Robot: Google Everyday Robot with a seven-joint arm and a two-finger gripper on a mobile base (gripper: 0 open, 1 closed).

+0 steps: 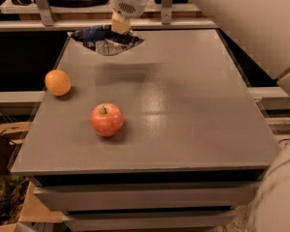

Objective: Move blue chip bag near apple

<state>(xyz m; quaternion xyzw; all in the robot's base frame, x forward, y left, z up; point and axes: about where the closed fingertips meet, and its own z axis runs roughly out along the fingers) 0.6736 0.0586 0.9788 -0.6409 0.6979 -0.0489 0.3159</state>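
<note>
The blue chip bag (105,40) is crinkled, dark blue with a silvery underside, and hangs in the air above the far left part of the grey table (183,110). My gripper (121,25) comes down from the top of the view and is shut on the bag's upper edge. The apple (107,119) is red with yellowish speckles and a short stem. It sits on the table's front left part, well in front of the bag and apart from it.
A plain orange fruit (57,82) sits near the table's left edge, behind and left of the apple. My white arm (251,28) fills the upper right. A shelf rail (53,25) runs behind the table. Cardboard boxes (5,144) lie at lower left.
</note>
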